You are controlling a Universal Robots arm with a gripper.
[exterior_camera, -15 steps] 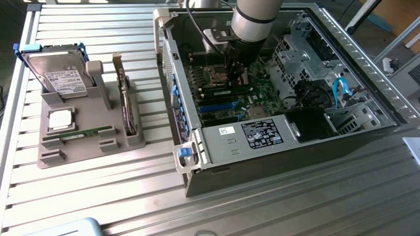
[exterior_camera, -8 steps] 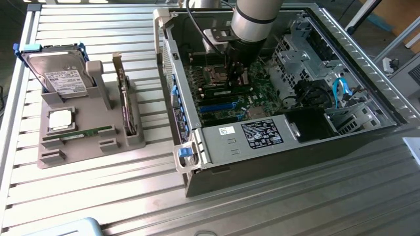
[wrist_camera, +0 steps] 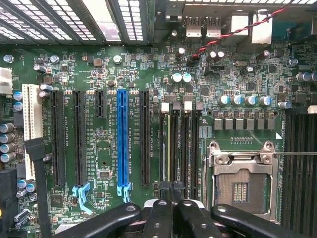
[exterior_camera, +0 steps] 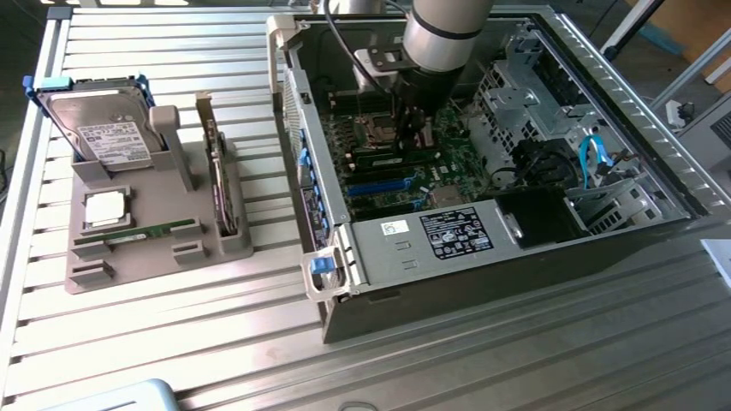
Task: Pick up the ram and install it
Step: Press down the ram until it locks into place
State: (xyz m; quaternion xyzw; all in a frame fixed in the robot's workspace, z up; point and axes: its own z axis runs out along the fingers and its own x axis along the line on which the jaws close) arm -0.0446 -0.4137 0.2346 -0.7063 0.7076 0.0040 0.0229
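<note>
A ram [exterior_camera: 154, 230], a thin green stick, lies in the groove behind the empty front one of the grey tray [exterior_camera: 160, 265] at the exterior view's left. My gripper [exterior_camera: 402, 116] is far from it, down inside the open computer case over the motherboard. In the wrist view my gripper [wrist_camera: 172, 198] is shut, its two fingertips pressed together right above the memory slots. Another thin green stick [wrist_camera: 167, 144] stands edge-on in one of those slots, ending at my fingertips. Whether the tips touch it, I cannot tell.
The tray also carries a hard drive [exterior_camera: 103, 128], a square silver processor [exterior_camera: 106, 208] and a tall card with a bracket [exterior_camera: 215, 171]. The processor socket [wrist_camera: 240, 186] stands bare beside the slots. A blue expansion slot [wrist_camera: 122, 144], cables [exterior_camera: 591, 158] and case walls surround the arm.
</note>
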